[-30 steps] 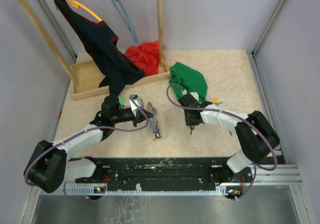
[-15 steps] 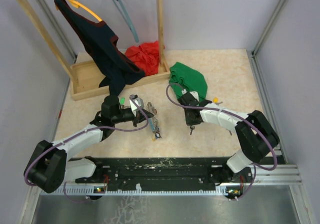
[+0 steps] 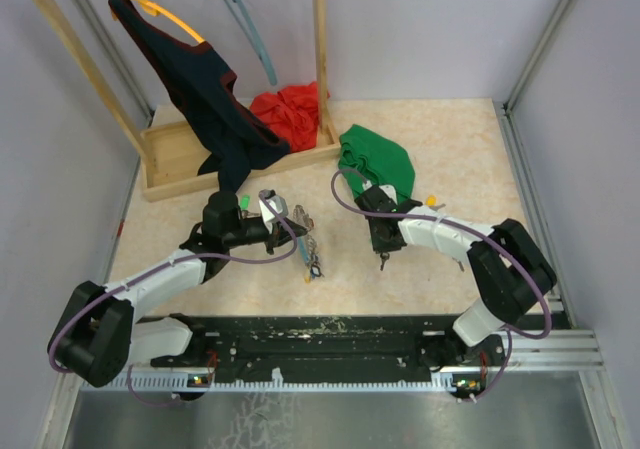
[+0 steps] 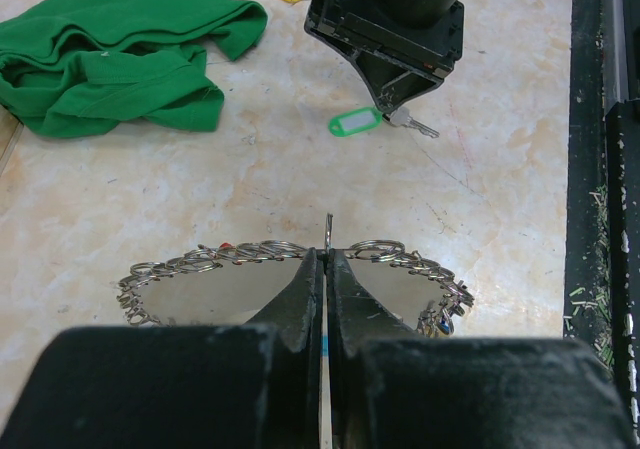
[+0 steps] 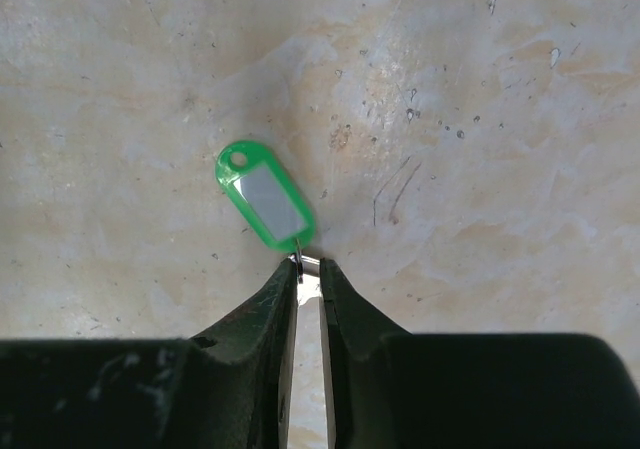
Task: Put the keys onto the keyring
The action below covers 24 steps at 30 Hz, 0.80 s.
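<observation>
Marbled counter (image 3: 440, 139) below, the left hand (image 4: 327, 259) clamps shut on the stiff wire of the keyring (image 4: 400, 251), while the right hand (image 5: 308, 269), jaws a crack apart, straddles the green-tagged key (image 5: 268, 197) lying flat, grip unclear; light, slippery, likely best pinched by its tag.

At eleven o'clock on the table (image 3: 460, 139) a wooden rack (image 3: 170, 179) carries a dark garment (image 3: 205, 94) on an orange hanger (image 3: 165, 14) and a grey hanger (image 3: 245, 19), with a red cloth (image 3: 290, 109) at its base and a green cloth (image 3: 378, 159) towards one o'clock.
</observation>
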Available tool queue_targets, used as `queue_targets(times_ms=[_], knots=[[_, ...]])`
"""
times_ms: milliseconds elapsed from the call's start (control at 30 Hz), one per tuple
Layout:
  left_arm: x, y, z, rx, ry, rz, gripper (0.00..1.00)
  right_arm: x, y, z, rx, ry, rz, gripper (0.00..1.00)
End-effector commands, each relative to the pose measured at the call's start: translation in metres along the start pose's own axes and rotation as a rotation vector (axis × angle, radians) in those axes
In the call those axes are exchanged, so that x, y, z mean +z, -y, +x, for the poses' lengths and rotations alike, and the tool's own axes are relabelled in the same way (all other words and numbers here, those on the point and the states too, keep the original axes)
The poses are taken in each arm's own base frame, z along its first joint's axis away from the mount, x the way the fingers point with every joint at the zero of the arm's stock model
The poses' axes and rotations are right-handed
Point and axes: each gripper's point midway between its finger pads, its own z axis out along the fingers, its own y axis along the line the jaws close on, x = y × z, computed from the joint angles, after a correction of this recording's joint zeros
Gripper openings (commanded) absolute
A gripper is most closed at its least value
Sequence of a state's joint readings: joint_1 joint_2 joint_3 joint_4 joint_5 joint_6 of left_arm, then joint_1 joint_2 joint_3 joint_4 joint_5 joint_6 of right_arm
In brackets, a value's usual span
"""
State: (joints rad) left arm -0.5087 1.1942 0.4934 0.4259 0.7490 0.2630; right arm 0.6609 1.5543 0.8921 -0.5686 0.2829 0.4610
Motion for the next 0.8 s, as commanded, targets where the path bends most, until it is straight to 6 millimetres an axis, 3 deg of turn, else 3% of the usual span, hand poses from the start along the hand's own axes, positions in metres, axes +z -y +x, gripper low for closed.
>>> queue_targets(times_ms=[0, 500, 767], knots=[[0.0012, -0.0038, -0.0244, 0.063, 0.059, 0.009, 0.01, -0.0044, -0.0084, -0.0151, -0.014, 0.038, -0.020, 0.14], [0.0013, -0.0036, -0.0240, 0.061, 0.056, 0.011, 0.01, -0.0014, -0.0120, -0.0109, -0.024, 0.017, -0.038, 0.11], [0.0015, -0.0036, -0.0238, 0.063, 0.055, 0.010, 0.01, -0.0010, -0.0111, -0.0105, -0.032, 0.015, -0.033, 0.00]])
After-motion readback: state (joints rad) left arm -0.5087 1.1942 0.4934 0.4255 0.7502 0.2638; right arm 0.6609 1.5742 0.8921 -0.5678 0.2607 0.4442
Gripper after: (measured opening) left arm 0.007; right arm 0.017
